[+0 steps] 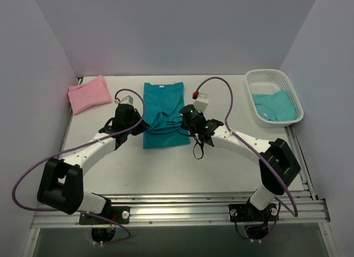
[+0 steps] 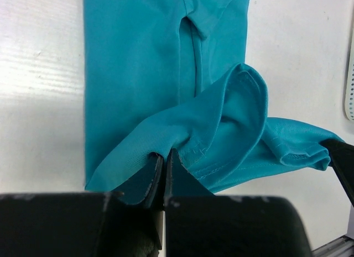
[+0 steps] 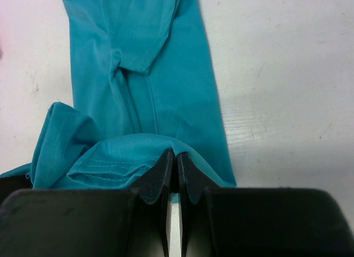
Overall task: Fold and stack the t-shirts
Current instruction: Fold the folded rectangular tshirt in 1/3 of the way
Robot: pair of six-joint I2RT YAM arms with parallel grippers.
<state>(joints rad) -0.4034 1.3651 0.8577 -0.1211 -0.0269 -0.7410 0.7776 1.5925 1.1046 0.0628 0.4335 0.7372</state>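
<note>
A teal t-shirt (image 1: 164, 105) lies lengthwise in the middle of the table, collar at the far end, sides folded in. My left gripper (image 1: 139, 126) is shut on its near left hem corner (image 2: 166, 149). My right gripper (image 1: 187, 126) is shut on its near right hem corner (image 3: 177, 152). Both hold the hem lifted and bunched above the shirt's lower part. A folded pink t-shirt (image 1: 88, 93) lies at the far left. More teal shirts (image 1: 275, 105) lie in the white basket (image 1: 287, 85).
The white mesh basket stands at the far right, near the right wall; its rim (image 2: 349, 74) shows at the right edge of the left wrist view. Purple cables loop over both arms. A metal rail (image 1: 177, 207) runs along the near table edge.
</note>
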